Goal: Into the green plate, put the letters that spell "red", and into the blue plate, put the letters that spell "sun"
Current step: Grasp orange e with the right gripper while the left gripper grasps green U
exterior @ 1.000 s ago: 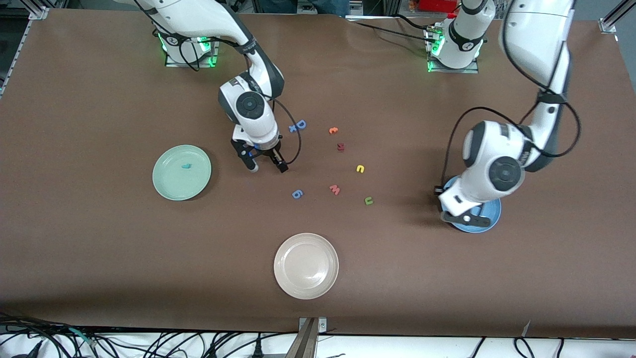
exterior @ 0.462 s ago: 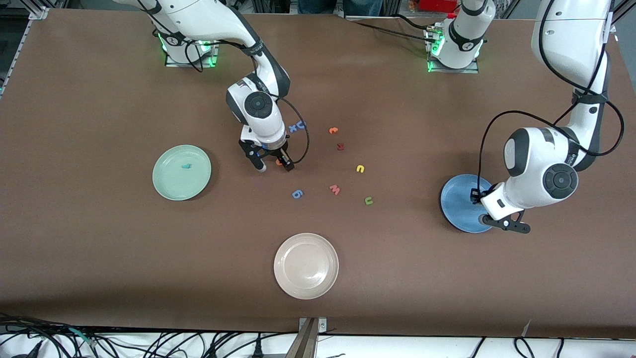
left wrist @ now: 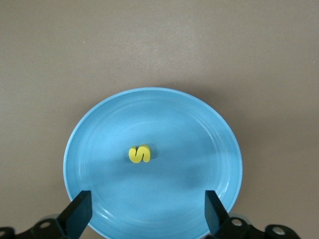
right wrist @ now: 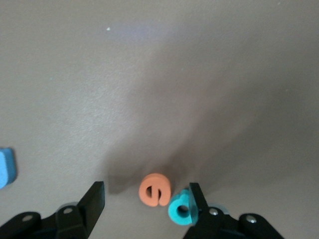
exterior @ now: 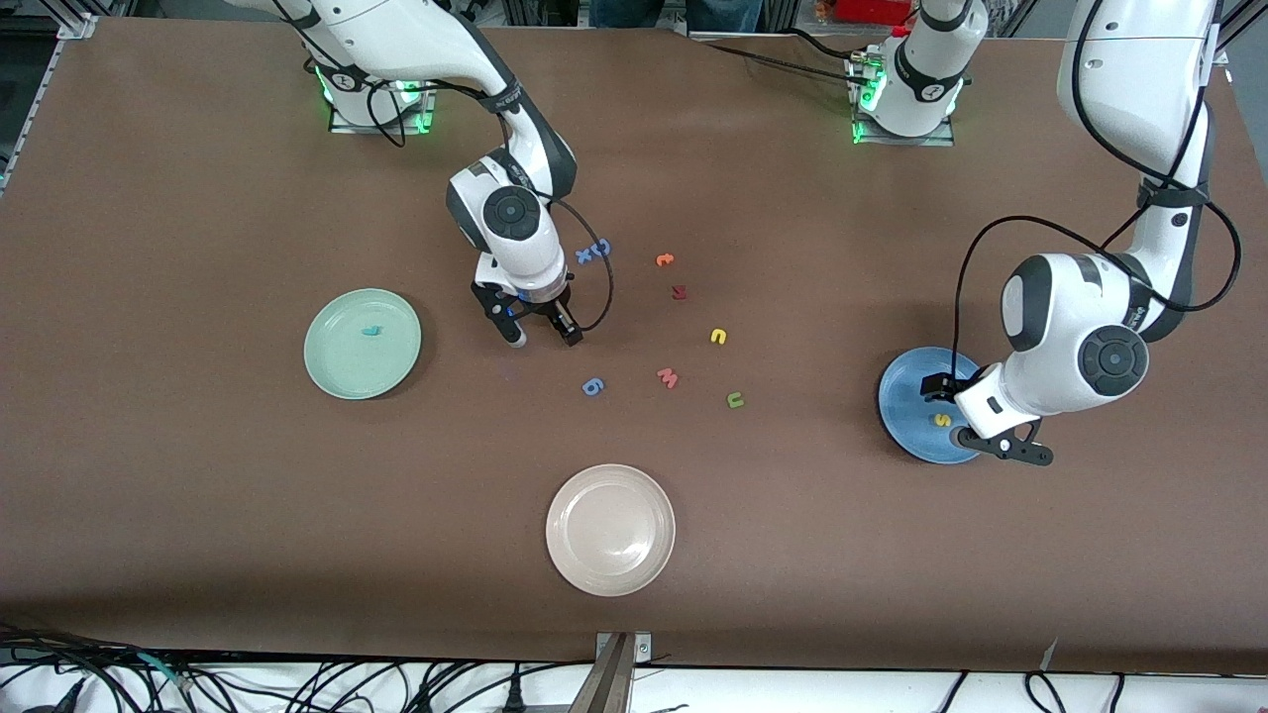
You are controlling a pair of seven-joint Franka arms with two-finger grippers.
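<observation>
On the brown table (exterior: 198, 515), the left gripper (exterior: 981, 421) hung wide open over the blue plate (exterior: 906, 416), the yellow "s" (left wrist: 139, 154) lying below it. The right gripper (exterior: 540, 332), fingers apart, straddled the orange "e" (right wrist: 155, 189), the teal "d" (right wrist: 180, 209) touching 1 finger.

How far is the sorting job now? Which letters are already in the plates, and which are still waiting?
Done: a teal letter lies in the green plate, and the yellow s lies in the blue plate under the open left gripper. In hand: the right gripper is open around the orange e, with a teal letter beside it. Left: all the other letters, among them the yellow n and green u on the table.
</observation>
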